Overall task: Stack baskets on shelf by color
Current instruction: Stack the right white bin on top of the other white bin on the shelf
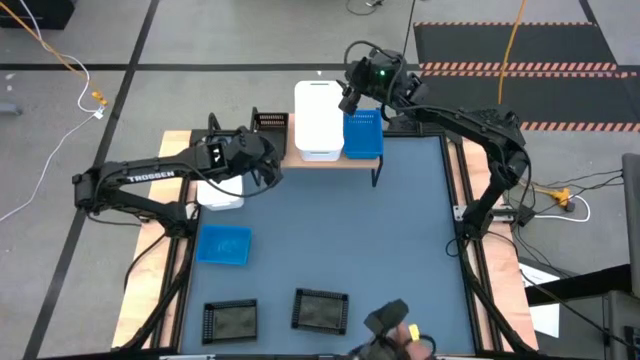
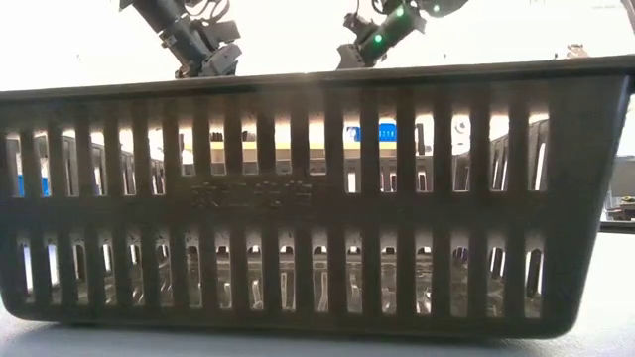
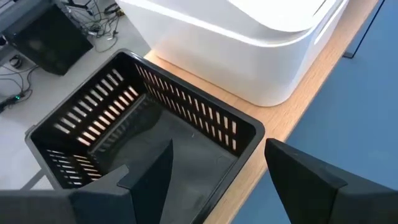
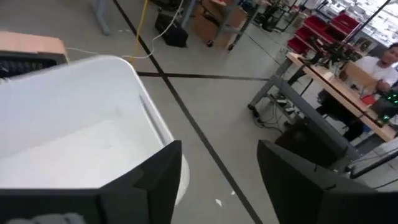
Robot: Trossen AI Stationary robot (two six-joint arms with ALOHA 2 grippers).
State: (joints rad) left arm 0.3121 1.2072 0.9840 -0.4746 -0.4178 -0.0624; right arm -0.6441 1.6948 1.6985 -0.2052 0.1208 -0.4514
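On the light-wood shelf [image 1: 330, 162] stand a black perforated basket [image 1: 271, 124], a white stack [image 1: 318, 120] and a blue basket [image 1: 362, 133]. My left gripper [image 1: 268, 165] is open above the black basket [image 3: 143, 130]. One finger [image 3: 152, 177] is over the basket's inside and the other [image 3: 305, 180] is over the shelf's near edge; no touch shows. My right gripper [image 1: 352, 95] is open and hovers over the far end of the white stack [image 4: 68, 118]. A white basket [image 1: 220, 194], a blue one [image 1: 224, 244] and two black ones [image 1: 230, 320] [image 1: 320, 309] rest on the mat.
The blue-grey mat [image 1: 400, 230] has free room at its middle and right. A black basket [image 2: 298, 208] stands right in front of the low camera and fills its view. A dark device [image 1: 392, 328] sits at the table's near edge. A person [image 4: 379, 62] sits at a far desk.
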